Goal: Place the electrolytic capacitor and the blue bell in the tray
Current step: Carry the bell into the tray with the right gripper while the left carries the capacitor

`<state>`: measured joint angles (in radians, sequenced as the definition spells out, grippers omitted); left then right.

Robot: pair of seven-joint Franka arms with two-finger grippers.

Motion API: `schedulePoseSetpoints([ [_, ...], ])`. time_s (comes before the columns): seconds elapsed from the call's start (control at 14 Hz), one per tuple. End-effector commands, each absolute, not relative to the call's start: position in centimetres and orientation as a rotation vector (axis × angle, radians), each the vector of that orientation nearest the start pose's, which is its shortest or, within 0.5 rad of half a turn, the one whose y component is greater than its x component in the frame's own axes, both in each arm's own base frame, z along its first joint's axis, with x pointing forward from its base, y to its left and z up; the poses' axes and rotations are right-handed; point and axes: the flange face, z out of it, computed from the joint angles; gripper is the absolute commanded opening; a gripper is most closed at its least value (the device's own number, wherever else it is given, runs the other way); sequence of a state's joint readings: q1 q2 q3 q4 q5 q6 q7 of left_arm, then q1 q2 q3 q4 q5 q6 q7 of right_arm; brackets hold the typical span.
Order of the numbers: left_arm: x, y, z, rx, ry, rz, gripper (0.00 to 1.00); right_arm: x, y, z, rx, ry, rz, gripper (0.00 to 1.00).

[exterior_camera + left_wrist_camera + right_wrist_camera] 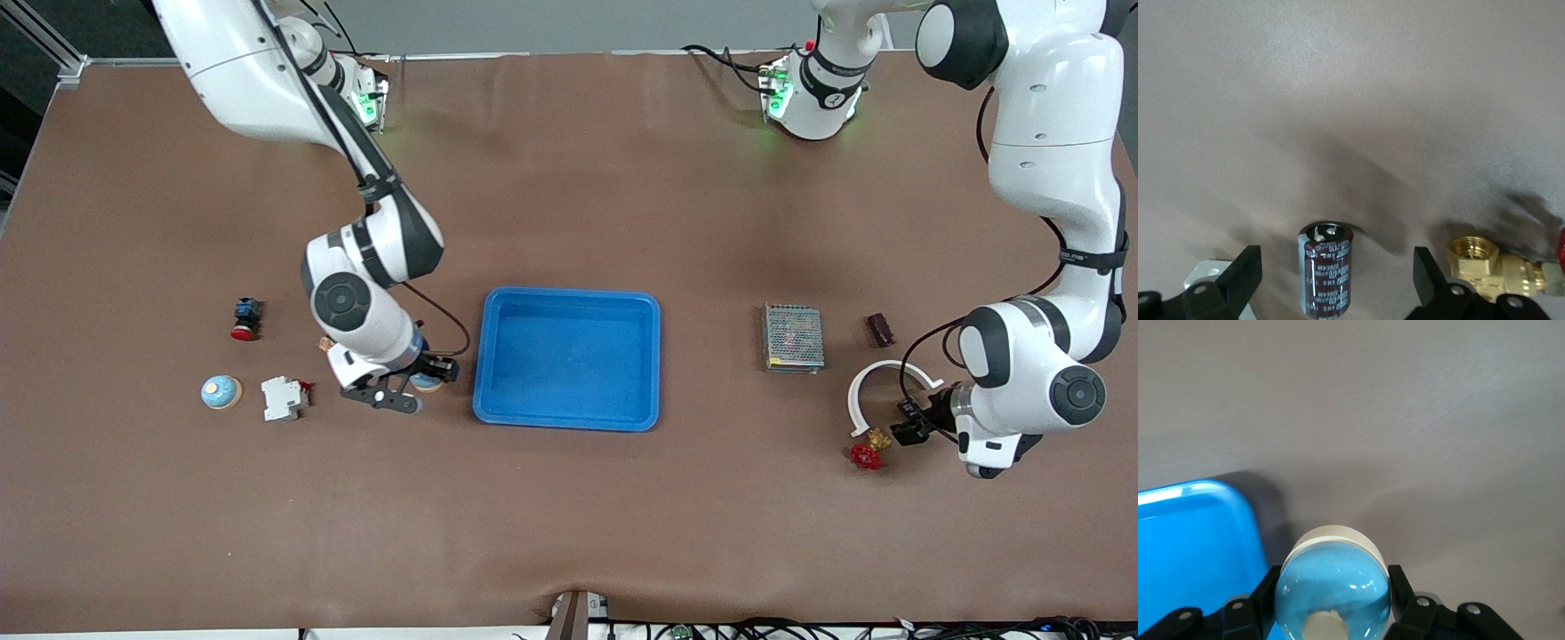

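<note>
Just beside the shallow bright-blue plastic tray (569, 357), the right gripper (425, 380) clamped a domed blue bell (1333, 592), apparently ready to carry it in. The left gripper (1335, 283) stood spread wide astride the dark cylindrical electrolytic capacitor (1325, 268) lying on its side, near the left arm's end of the table, seemingly lined up to grasp it.

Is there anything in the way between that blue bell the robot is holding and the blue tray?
Nothing visible. The right tool holds the blue bell just beside the tray, at its rim toward the right arm's end, with only bare table between them.
</note>
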<state>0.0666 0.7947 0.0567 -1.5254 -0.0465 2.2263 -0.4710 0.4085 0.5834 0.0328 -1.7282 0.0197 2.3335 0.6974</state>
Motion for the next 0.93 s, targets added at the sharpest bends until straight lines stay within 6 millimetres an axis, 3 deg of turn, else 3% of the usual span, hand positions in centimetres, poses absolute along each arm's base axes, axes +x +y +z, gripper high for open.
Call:
schedulePoseSetpoints([
  [0.0,69.2,8.0,18.0,-2.974,-0.975,0.124,1.0,62.5,29.7,24.0,-3.047,0.531,-0.005,0.0],
  [0.21,69.2,8.0,17.9,-2.974,-0.975,0.127,1.0,62.8,33.3,23.9,-3.015,0.601,-0.032,0.0],
  [0.36,69.2,8.0,17.9,-2.974,-0.975,0.127,1.0,63.2,34.1,23.2,-3.011,0.631,-0.015,0.0],
  [0.64,69.2,7.6,17.8,-2.975,-0.97,0.129,1.0,62.6,38.6,22.5,-2.982,0.743,0.037,0.0],
  [0.78,69.3,7.4,17.8,-2.958,-1.017,0.126,1.0,62.7,39.8,22.2,-2.972,0.782,0.041,0.0],
  [0.86,69.3,7.3,17.8,-2.956,-1.018,0.126,0.91,62.6,40.0,21.9,-2.972,0.784,0.044,0.0],
])
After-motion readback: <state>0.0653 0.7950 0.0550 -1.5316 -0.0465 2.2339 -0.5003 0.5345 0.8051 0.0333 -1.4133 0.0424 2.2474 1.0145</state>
